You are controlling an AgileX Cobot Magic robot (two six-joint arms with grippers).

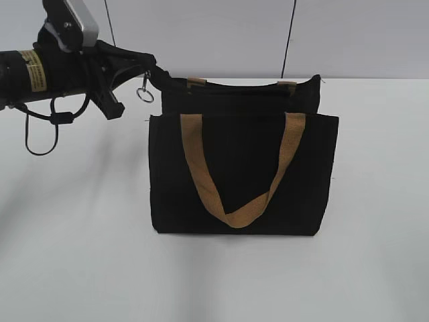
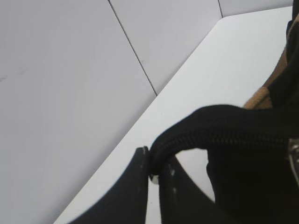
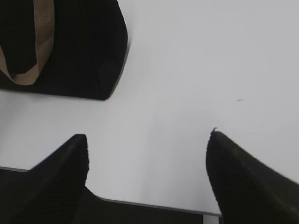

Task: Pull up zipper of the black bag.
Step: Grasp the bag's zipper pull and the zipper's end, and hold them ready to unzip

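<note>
The black bag (image 1: pixel 244 178) stands on the white table with tan handles (image 1: pixel 236 216) hanging down its front. My left gripper (image 1: pixel 155 71) is at the bag's top left corner and is shut on the black fabric end of the zipper (image 2: pixel 233 139); the pinch shows in the left wrist view (image 2: pixel 154 164). The silver pull ring (image 1: pixel 145 94) hangs just below the jaws, and a bit of silver metal (image 2: pixel 294 156) shows at the right edge of the left wrist view. My right gripper (image 3: pixel 147 140) is open and empty over the table, away from the bag (image 3: pixel 70 46).
The white table (image 1: pixel 80 235) runs all round the bag. A pale wall with a dark seam (image 1: pixel 289 40) rises behind it. The table's near edge (image 3: pixel 154 205) shows under the right gripper. The left arm's cable loop (image 1: pixel 41 134) hangs at the left.
</note>
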